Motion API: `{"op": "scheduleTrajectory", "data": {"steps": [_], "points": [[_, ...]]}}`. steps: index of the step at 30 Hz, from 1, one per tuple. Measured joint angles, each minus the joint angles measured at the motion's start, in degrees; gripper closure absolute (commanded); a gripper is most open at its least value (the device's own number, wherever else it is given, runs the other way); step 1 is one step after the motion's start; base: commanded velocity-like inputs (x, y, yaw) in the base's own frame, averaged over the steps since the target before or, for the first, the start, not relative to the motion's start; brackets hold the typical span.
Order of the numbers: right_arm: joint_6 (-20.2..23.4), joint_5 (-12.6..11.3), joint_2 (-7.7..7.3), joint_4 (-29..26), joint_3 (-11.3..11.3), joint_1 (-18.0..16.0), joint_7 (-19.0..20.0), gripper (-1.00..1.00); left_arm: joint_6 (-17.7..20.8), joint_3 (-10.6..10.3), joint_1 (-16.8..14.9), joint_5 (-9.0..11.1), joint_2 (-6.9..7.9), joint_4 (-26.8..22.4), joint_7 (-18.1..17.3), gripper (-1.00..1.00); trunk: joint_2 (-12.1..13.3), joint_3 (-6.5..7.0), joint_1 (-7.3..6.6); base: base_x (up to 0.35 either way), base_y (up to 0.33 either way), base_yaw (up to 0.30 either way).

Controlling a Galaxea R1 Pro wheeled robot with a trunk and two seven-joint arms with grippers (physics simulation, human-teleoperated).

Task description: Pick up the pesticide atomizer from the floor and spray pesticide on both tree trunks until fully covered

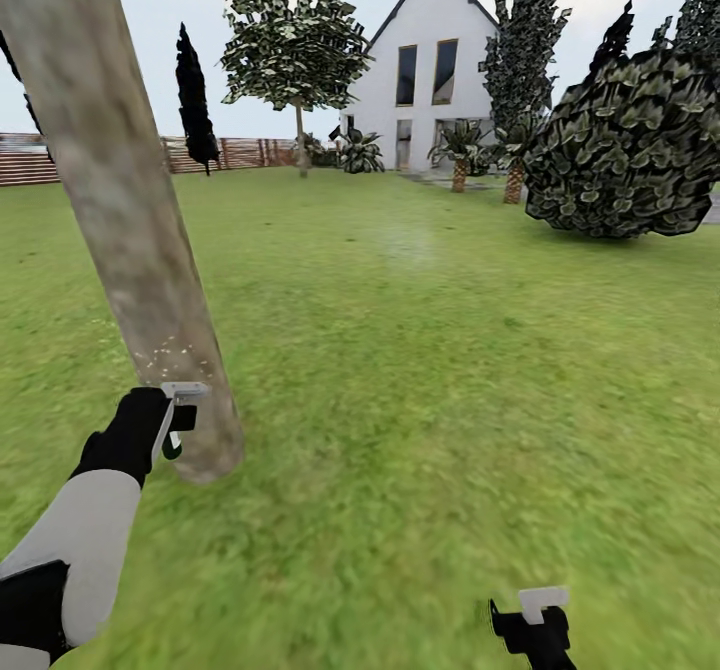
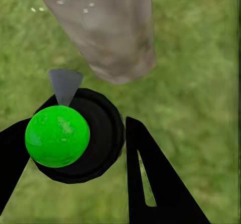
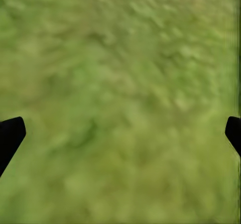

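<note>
A thick grey-beige tree trunk (image 1: 130, 230) slants across the left of the head view, its base in the grass. My left gripper (image 1: 165, 420) is right beside that base, shut on the pesticide atomizer (image 1: 172, 444). In the left wrist view the atomizer (image 2: 57, 136) is a black body with a bright green top. It sits between the black fingers (image 2: 155, 184), its grey nozzle aimed at the trunk (image 2: 110, 28). Pale specks dot the bark low down. A second tree (image 1: 296, 50) stands far off across the lawn. My right gripper (image 1: 535, 615) hangs open over bare grass (image 3: 123, 58).
Open green lawn (image 1: 430, 350) stretches ahead and to the right. A large dark leafy bush (image 1: 620, 150) stands at the right. A white house (image 1: 425, 70), narrow dark cypress-like trees (image 1: 195, 100) and a brown slat fence (image 1: 240, 153) line the far edge.
</note>
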Motion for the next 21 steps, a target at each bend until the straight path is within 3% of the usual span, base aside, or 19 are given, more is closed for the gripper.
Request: {"op": "scheduleTrajectory", "data": {"steps": [5,15,21], "points": [[0.0,0.0,0.0,0.0,0.0,0.0,0.0,-1.0,0.0,0.0,0.0,0.0,-0.08,0.0,0.0,1.0,0.0,0.0,-0.01,0.097,-0.274,0.092],[0.0,0.0,0.0,0.0,0.0,0.0,0.0,-1.0,-0.1,-0.1,0.0,0.0,-0.1,0.1,0.3,1.0,0.0,0.0,-0.02,0.22,-0.206,0.272],[0.0,0.0,-0.01,0.0,0.0,0.0,0.0,-1.0,-0.1,-0.1,0.0,0.0,-0.18,0.1,0.4,1.0,0.0,0.0,-0.02,0.235,-0.191,0.046]]}}
